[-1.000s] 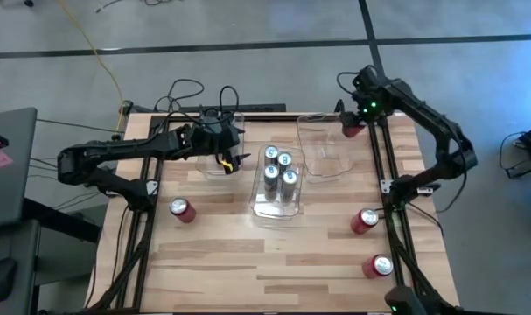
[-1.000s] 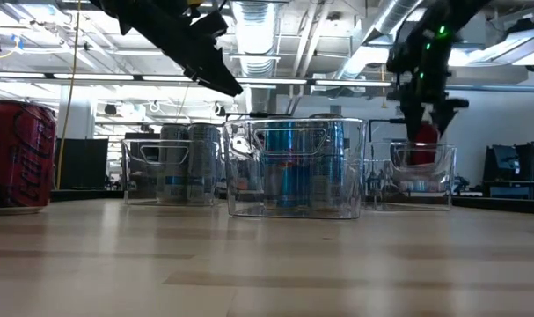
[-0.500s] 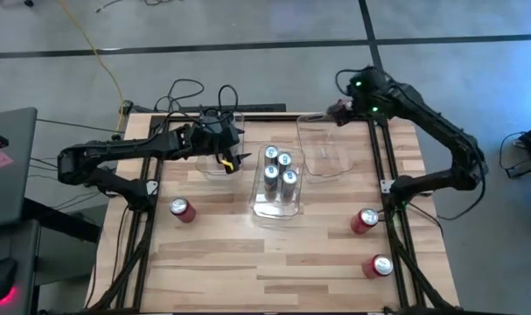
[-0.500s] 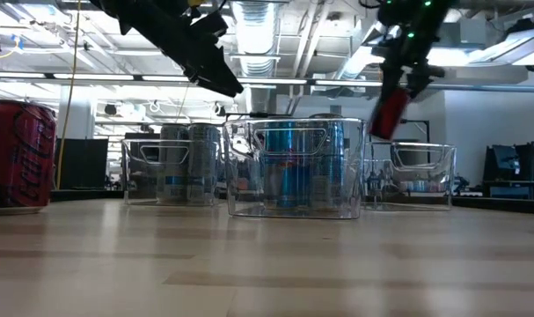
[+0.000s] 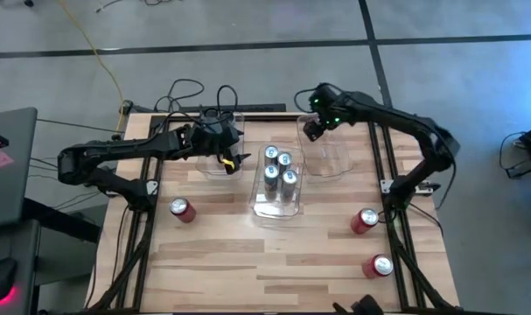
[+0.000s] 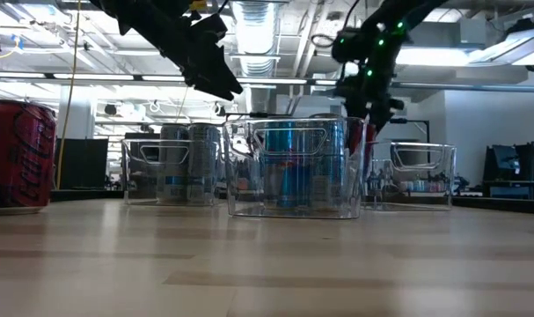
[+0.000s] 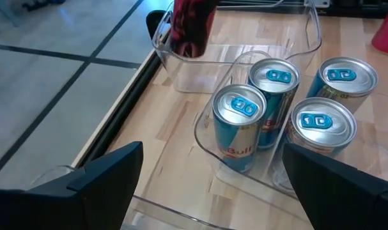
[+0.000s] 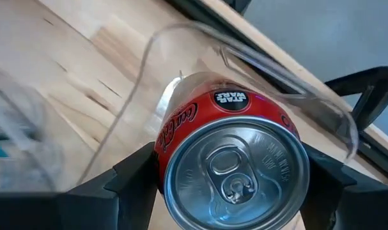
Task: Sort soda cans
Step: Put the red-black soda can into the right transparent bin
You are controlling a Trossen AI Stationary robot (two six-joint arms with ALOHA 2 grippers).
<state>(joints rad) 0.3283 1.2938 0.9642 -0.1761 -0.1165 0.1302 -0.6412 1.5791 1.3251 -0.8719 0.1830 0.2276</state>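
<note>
My right gripper [image 5: 311,129] hangs over the far-left part of the clear right bin [image 5: 331,162], shut on a red soda can [image 8: 235,169]. Several silver-blue cans [image 5: 278,171] stand upright in the clear middle bin [image 5: 274,208]. My left gripper [image 5: 228,149] waits open above the left bin [image 6: 170,167], where dark grey cans stand. Three red cans stand on the table: one at the left [image 5: 180,208], two at the right [image 5: 364,220] [image 5: 378,265]. My right gripper pinches the red can between its two fingers, one on each side of the can's wall just under the silver top [image 8: 166,153]. The fingers come from above, slanting down. The can is lifted clear, its top toward the wrist, over the right bin.
The three clear bins stand side by side along the far half of the table. Black frame rails [image 5: 383,175] run down both sides of it. Bare wood [image 5: 265,254] lies between the loose cans on the near half.
My right gripper has carried the red can toward the table's left edge, from beside the right bin's far right corner, up over its rim, to above its left part. The can tipped on the way. My left gripper has kept its place.
</note>
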